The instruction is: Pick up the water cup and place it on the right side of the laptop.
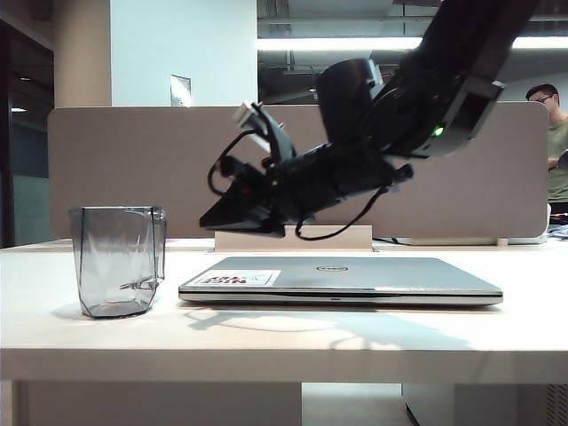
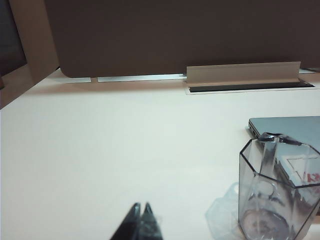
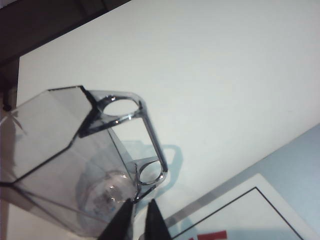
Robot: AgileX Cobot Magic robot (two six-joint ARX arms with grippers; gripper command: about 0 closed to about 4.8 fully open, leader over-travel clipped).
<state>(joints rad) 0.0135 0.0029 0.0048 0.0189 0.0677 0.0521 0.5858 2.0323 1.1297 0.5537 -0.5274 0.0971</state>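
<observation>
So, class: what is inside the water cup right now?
The water cup looks empty: through its clear walls only its own base and the table show. The right end effector hangs outside, near the handle. The left end effector stays apart.

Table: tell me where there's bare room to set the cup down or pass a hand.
Free: the table right of the laptop, the front strip before it, and the wide patch behind the cup up to the divider. Crowded: the narrow gap between cup and laptop, with the right tool hanging above it. The left tool sits shut near the cup.
</observation>
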